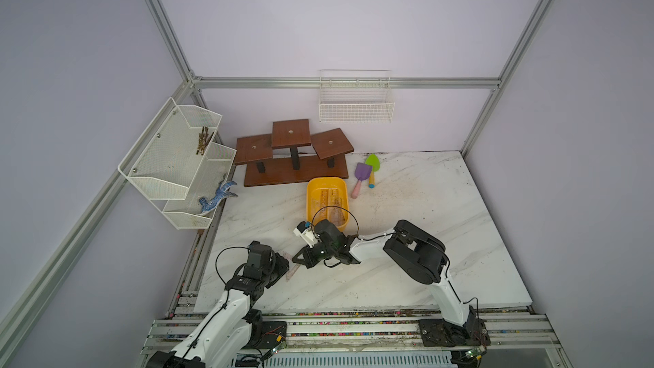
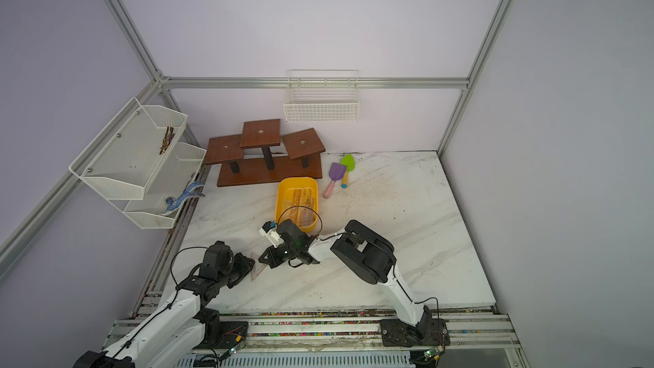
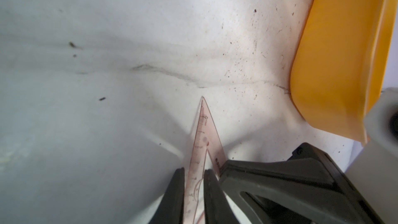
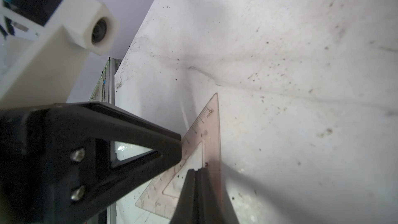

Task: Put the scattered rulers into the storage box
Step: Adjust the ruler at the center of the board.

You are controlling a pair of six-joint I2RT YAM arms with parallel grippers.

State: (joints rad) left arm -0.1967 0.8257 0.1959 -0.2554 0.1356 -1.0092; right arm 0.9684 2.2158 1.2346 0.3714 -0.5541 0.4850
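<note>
A pinkish see-through triangular plastic set square (image 3: pixel 202 130) sits between the two arms over the near left part of the table, nearer the robot than the storage box and apart from it. In both wrist views it throws a shadow on the surface beneath it and looks tilted up, one sharp corner pointing away from the left arm. In a top view only a sliver of it (image 2: pixel 257 269) shows beside the black fingers.

The left gripper (image 3: pixel 195 171) has its jaws set narrow, with the set square running between the two fingers and touching both. The right gripper (image 4: pixel 195 170) has its jaws pressed together, their tips against one strip of the set square; whether they pinch that strip cannot be told.

The shallow yellow plastic storage box (image 1: pixel 311 185) with rounded corners stands further back, and several clear straight rulers (image 1: pixel 331 201) lie lengthwise inside it.

All of this rests on a white marble-patterned table (image 1: pixel 424 242) speckled with dark crumbs. Beside the box lie a purple toy shovel (image 1: pixel 363 173) and a green toy shovel (image 1: pixel 372 162), touching each other. Behind the box is a brown wooden stepped stand (image 1: pixel 293 171). A white wire basket (image 1: pixel 355 107) hangs on the back wall, and a white mesh shelf rack (image 1: pixel 177 157) on the left wall holds a blue toy lizard (image 1: pixel 216 198).
</note>
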